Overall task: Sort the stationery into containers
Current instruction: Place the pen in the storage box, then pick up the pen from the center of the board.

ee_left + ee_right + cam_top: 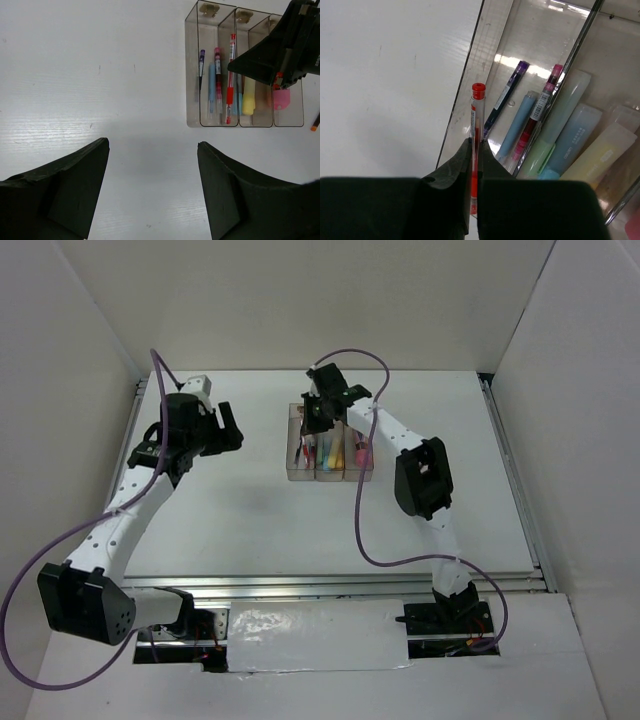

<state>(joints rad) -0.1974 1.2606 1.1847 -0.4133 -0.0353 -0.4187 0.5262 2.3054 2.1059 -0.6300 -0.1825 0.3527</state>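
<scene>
Three joined clear containers (329,476) stand at the middle of the table. The leftmost container (192,75) holds a dark purple pen (201,62), a blue pen (212,87) and a pink-red pen (217,70). A yellow marker (248,97) lies in the middle one, and something pink (281,98) in the right one. My right gripper (475,145) is shut on a thin red pen (478,92), held over the left container's outer wall (470,75). My left gripper (152,142) stands open over bare table to the left, nothing between its fingers.
An orange pen (315,122) lies on the table just right of the containers. White walls enclose the table on three sides. A metal rail (330,583) runs along the near edge, and purple cables loop from both arms.
</scene>
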